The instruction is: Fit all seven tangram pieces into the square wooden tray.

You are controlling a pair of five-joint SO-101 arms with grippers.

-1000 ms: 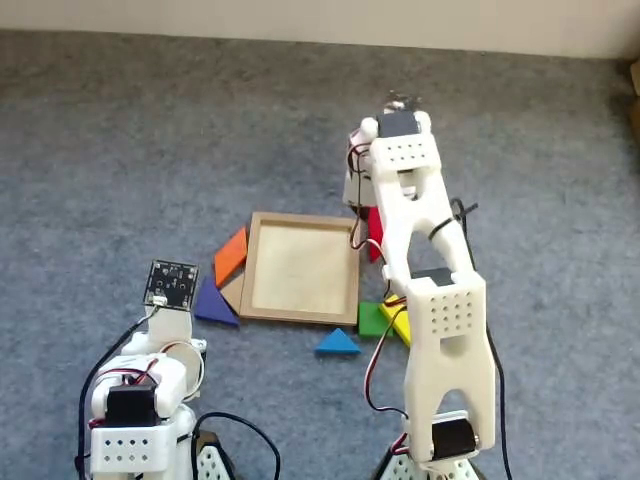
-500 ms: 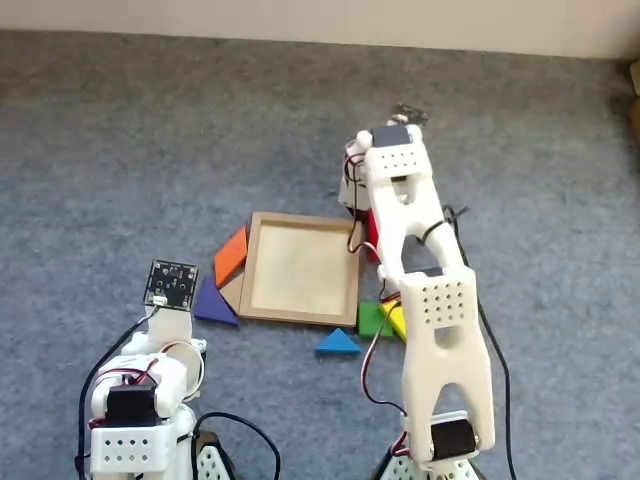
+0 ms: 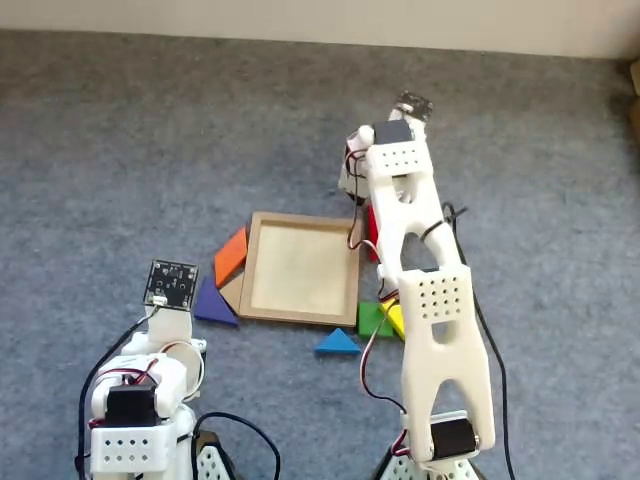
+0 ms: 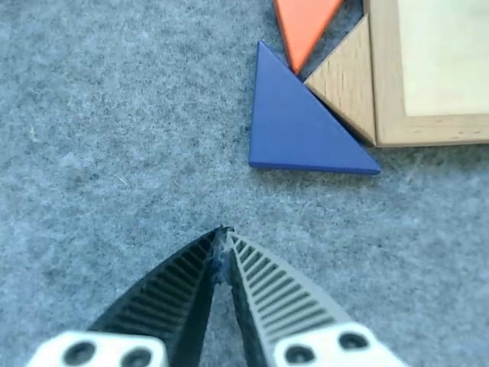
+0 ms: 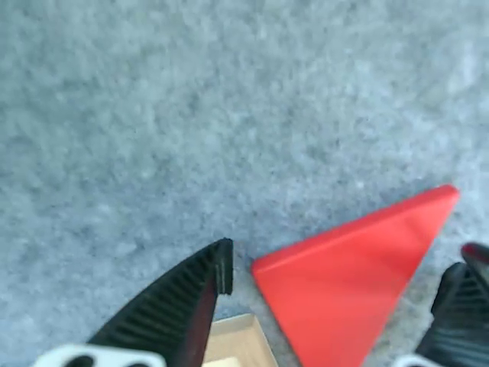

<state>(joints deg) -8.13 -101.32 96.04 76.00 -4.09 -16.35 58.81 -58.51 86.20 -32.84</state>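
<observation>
From above, the tray [image 3: 300, 219] lies mid-desk [image 3: 120, 150] with nothing inside. An orange piece [image 3: 231, 255], a tan piece [image 3: 233, 293] and a dark blue triangle [image 3: 213, 303] crowd one side of it. A green piece [image 3: 371, 318], a yellow piece [image 3: 397, 321] and a small blue triangle [image 3: 338, 342] lie near the opposite near corner. The right arm [image 3: 405, 200] stretches over a red triangle [image 3: 374, 230] beside the tray. At the left wrist, the left pincer [image 4: 221, 238] is clenched on nothing, its tips on the desk near the dark blue triangle [image 4: 302, 130] but apart from it. That triangle touches the tan piece [image 4: 348, 84] against the tray [image 4: 382, 76]. At the right wrist, the right pincer [image 5: 348, 260] is spread wide and low, straddling the red triangle [image 5: 344, 302], just beside a tray corner [image 5: 229, 344].
</observation>
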